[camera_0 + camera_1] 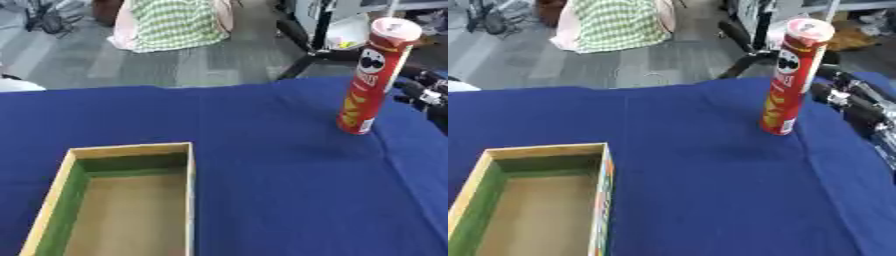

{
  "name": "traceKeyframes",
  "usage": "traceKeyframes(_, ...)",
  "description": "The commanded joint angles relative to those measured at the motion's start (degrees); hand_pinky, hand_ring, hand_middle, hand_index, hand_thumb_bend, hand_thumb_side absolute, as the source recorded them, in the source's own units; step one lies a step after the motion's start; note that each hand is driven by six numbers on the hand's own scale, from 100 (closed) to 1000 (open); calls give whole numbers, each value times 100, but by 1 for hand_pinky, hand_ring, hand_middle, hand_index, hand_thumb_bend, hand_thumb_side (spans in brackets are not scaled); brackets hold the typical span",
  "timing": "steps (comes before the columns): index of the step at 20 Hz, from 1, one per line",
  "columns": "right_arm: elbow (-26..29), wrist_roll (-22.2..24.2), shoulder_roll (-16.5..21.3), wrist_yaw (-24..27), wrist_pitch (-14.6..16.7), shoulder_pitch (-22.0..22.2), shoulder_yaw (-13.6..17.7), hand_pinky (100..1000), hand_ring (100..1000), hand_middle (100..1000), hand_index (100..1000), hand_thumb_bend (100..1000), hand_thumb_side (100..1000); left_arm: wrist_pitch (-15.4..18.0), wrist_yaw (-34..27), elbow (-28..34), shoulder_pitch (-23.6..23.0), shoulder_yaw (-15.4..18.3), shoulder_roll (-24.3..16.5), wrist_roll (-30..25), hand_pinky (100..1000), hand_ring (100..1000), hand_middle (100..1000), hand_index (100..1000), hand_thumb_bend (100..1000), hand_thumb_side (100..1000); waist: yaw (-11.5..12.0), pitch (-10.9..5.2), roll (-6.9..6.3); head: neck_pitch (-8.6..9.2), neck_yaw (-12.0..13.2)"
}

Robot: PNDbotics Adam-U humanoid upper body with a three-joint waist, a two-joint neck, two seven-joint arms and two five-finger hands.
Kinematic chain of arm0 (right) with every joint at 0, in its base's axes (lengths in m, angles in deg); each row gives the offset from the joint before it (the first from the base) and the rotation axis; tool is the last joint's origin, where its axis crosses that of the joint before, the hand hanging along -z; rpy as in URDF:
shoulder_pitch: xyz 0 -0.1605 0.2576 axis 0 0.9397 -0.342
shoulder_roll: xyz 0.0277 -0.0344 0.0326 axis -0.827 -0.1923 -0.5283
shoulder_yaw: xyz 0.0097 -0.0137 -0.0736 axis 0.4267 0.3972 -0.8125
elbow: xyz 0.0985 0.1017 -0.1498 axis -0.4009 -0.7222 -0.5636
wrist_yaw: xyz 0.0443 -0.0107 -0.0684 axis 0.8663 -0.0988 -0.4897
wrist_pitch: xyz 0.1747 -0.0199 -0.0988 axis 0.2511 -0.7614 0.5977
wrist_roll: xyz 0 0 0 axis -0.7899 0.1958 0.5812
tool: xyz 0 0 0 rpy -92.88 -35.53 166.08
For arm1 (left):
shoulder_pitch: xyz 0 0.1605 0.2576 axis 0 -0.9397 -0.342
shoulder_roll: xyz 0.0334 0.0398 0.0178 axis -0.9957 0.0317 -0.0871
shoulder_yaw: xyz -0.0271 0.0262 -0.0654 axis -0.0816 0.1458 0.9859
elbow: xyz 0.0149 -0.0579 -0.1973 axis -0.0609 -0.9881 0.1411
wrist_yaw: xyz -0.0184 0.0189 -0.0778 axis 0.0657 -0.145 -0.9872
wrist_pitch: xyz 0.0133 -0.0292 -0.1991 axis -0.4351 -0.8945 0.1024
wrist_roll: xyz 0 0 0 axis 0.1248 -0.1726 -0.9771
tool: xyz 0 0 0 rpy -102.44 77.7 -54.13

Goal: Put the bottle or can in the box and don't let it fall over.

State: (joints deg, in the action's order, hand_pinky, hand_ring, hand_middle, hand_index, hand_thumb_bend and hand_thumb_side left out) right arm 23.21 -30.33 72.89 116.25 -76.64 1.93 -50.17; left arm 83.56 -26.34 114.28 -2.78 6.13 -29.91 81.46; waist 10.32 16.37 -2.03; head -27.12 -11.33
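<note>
Right hand (852, 102) beside upright can (790, 75), box (500, 152) empty

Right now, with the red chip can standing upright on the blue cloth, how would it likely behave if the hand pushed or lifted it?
The chip can is tall and narrow on a small base, so a push near its top would probably tip it. Once down, its round body would likely roll. The right hand beside it should probably grip it low.

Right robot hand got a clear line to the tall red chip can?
Probably yes: the right robot hand sits just beside the upright tall red chip can, with only blue tablecloth around it.
</note>
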Motion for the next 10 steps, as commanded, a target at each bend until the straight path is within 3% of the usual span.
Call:
traceKeyframes(1, 123, -21, 264, 83, 27, -93, 93, 942, 1000, 1000, 951, 1000, 493, 13, 33, 94, 52, 28, -77, -8, 918, 964, 791, 770, 100, 694, 20, -53, 22, 103, -35)
traceKeyframes(10, 154, -47, 284, 172, 49, -109, 112, 945, 1000, 1000, 941, 1000, 498, 8, 47, 98, 79, 16, -66, -23, 917, 964, 791, 770, 100, 697, 67, 20, 49, 177, -67)
